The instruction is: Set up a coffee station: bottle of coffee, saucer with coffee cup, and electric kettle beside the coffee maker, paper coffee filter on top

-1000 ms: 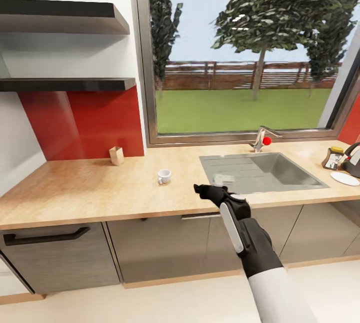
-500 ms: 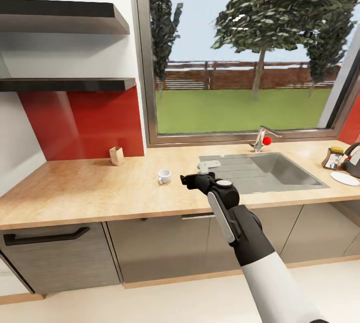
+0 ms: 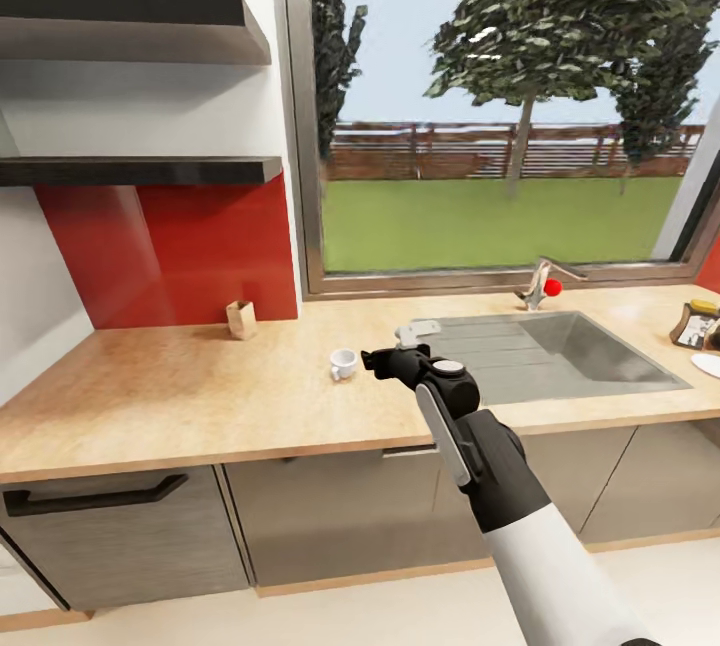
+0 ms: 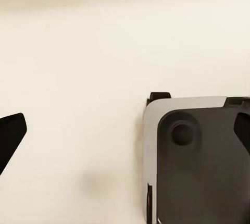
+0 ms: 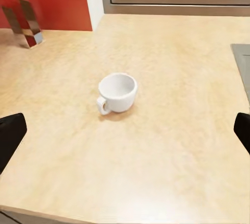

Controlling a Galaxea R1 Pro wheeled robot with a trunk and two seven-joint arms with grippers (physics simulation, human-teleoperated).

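From the head view, the right pincer point(image 3: 385, 363) is hovering over the worktop point(image 3: 190, 396), pointing toward the coffee cup point(image 3: 342, 363), which is sitting upright just beyond its tips, near but apart from them. How wide it is standing cannot be judged from this angle. Behind the pincer, a sink point(image 3: 560, 351) is lying sunk into the worktop, with a tap point(image 3: 545, 281) at its back. Well off to the pincer's far side, at the picture's edge, the bottle of coffee point(image 3: 697, 323) and a sliver of the saucer point(image 3: 708, 365) are showing. A small wooden holder point(image 3: 240, 319) is standing against the red wall past the cup, and the kitchen shelf point(image 3: 140, 169) is hanging above it.

The right wrist view is giving what the head view cannot: the two fingertips point(image 5: 10, 138) are sitting at opposite edges, so the pincer is spread wide and holding nothing. The cup is lying ahead between them, its handle turned toward the camera.

The left wrist view is showing the left pincer's dark fingertip point(image 4: 9, 138) wide apart from its partner, over pale floor and the robot's grey base point(image 4: 195, 161).
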